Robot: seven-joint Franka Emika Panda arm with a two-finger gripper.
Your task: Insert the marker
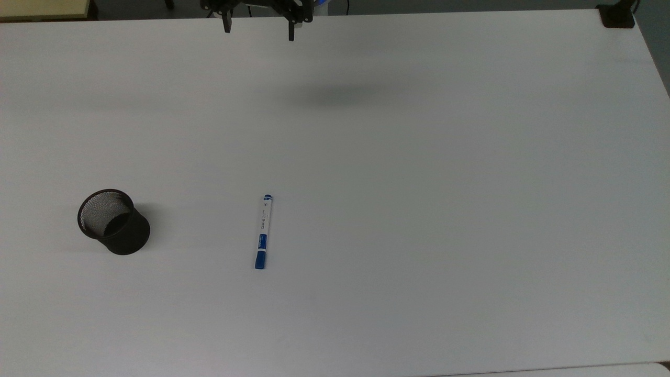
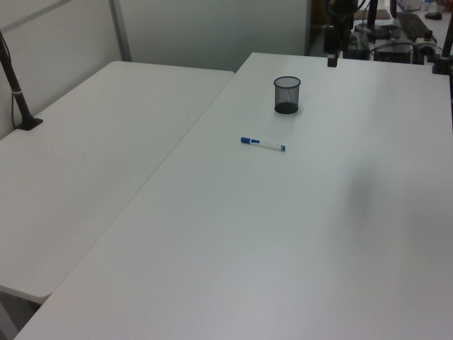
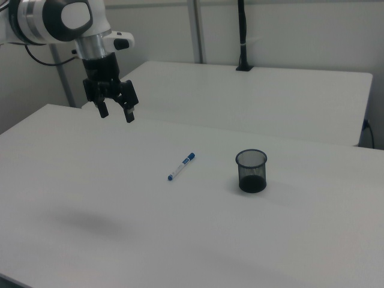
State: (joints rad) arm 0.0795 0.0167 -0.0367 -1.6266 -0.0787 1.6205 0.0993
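The marker (image 1: 263, 231) lies flat on the white table (image 1: 419, 209), white barrel with blue cap and blue end; I also see the marker (image 2: 262, 144) and the marker (image 3: 181, 166) in the side views. A black mesh cup (image 1: 112, 221) stands upright to the top view's left of it, also seen as the cup (image 2: 287, 95) and the cup (image 3: 251, 170). My gripper (image 1: 258, 29) hangs high above the table's far edge in the top view, open and holding nothing; in the right view the gripper (image 3: 116, 111) sits well to the marker's left.
A second white table (image 2: 106, 142) adjoins on the left view's left, with a black clamp post (image 2: 18, 85) on it. Another black clamp (image 1: 617, 15) sits at the top view's upper right corner. Cluttered equipment (image 2: 396, 35) stands beyond the table in the left view.
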